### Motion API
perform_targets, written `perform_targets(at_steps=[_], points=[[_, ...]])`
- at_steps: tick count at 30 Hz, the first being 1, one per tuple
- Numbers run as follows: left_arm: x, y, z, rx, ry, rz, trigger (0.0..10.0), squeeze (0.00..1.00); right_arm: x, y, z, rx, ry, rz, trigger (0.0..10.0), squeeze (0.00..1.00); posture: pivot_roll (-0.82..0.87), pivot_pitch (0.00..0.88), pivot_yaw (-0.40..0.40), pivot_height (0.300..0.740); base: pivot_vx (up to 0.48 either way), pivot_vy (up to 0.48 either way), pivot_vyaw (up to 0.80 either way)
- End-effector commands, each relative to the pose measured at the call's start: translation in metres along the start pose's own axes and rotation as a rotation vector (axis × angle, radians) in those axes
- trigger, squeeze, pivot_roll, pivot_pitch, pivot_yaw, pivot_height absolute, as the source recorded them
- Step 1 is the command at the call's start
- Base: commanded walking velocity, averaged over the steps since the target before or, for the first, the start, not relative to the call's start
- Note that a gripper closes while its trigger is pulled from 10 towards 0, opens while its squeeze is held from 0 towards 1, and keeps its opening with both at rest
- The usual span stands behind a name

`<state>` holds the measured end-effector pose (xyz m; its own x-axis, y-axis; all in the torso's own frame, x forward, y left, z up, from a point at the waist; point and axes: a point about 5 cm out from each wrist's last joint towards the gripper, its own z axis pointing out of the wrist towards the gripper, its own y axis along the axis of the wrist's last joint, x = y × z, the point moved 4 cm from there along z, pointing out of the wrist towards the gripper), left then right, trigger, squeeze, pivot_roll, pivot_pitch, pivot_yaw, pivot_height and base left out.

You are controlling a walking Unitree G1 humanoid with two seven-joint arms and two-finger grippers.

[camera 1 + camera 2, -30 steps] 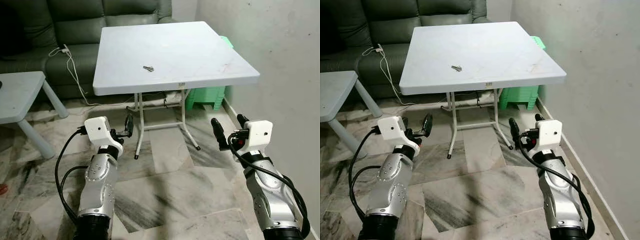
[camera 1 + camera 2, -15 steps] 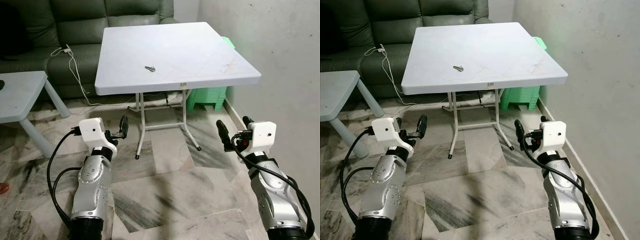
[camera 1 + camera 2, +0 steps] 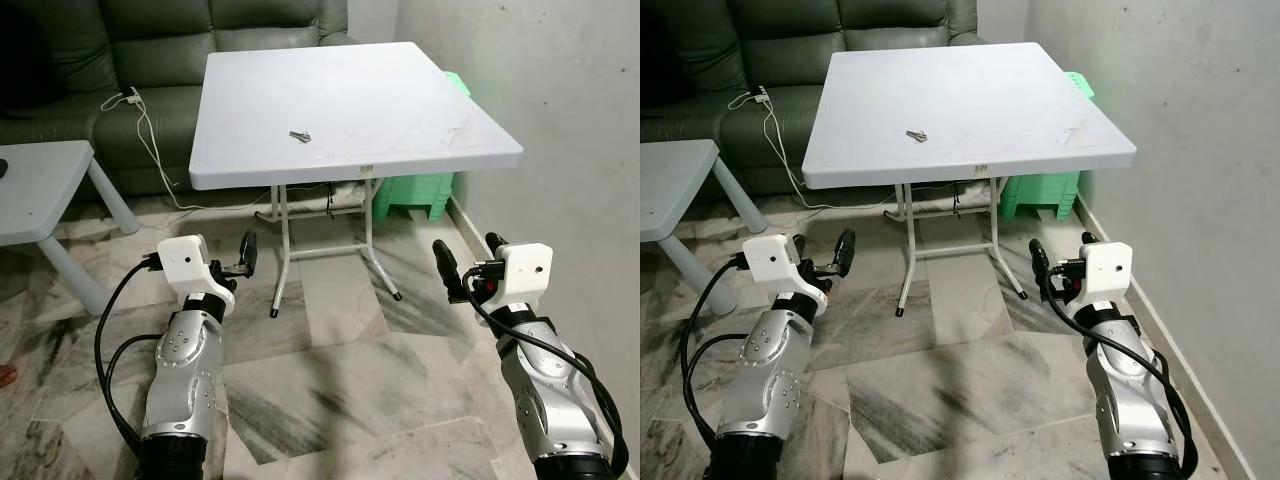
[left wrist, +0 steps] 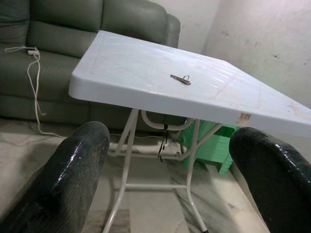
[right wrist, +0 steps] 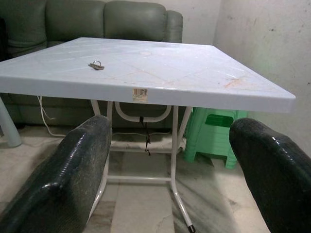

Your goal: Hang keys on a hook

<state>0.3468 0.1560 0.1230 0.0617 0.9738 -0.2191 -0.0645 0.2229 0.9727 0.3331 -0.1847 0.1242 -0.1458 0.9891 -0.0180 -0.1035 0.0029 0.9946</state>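
We see a white square tabletop (image 3: 400,110) on folding metal legs (image 3: 281,255), standing close to a pale wall (image 3: 560,90). Behind it is a dark green sofa (image 3: 150,50), with a white cable (image 3: 150,140) trailing down its front to the floor. Stacked green stools (image 3: 412,192) sit under the tabletop's far side, next to the wall. A low grey side table (image 3: 40,190) stands to our left. The floor (image 3: 340,370) is marbled tile in grey and cream.
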Motion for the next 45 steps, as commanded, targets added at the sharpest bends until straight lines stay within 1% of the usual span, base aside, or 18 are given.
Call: perform_targets(at_steps=[1,15,24,40,43,45], points=[[-0.003,0.008,0.003,-0.022,-0.014,0.010,10.0,0.00,-0.002,0.003,0.002,-0.011,-0.009,-0.004,10.0,0.00,0.00,0.048,-0.030,0.740,0.292,0.000,0.00],[-0.003,0.008,0.003,-0.023,-0.009,0.000,10.0,0.00,-0.001,0.003,0.002,-0.010,0.002,-0.004,10.0,0.00,0.00,0.044,-0.034,0.740,0.294,0.000,0.00],[-0.004,0.008,0.003,-0.025,-0.006,-0.003,10.0,0.00,0.006,0.004,0.005,-0.004,0.049,-0.037,10.0,0.00,0.01,0.040,-0.039,0.740,0.389,0.000,0.00],[-0.004,0.008,0.002,-0.025,-0.005,-0.005,10.0,0.00,0.008,0.003,0.006,-0.004,0.065,-0.044,10.0,0.00,0.01,0.026,-0.045,0.740,0.389,0.000,0.77],[-0.005,0.008,0.002,-0.026,-0.006,-0.006,10.0,0.00,0.007,0.004,0.006,-0.010,0.058,-0.017,10.0,0.00,0.01,0.026,-0.046,0.740,0.393,0.000,0.00],[-0.005,0.008,0.002,-0.025,-0.005,-0.007,10.0,0.00,0.007,0.005,0.006,-0.012,0.057,-0.016,10.0,0.00,0.01,0.029,-0.045,0.740,0.390,0.000,0.00]])
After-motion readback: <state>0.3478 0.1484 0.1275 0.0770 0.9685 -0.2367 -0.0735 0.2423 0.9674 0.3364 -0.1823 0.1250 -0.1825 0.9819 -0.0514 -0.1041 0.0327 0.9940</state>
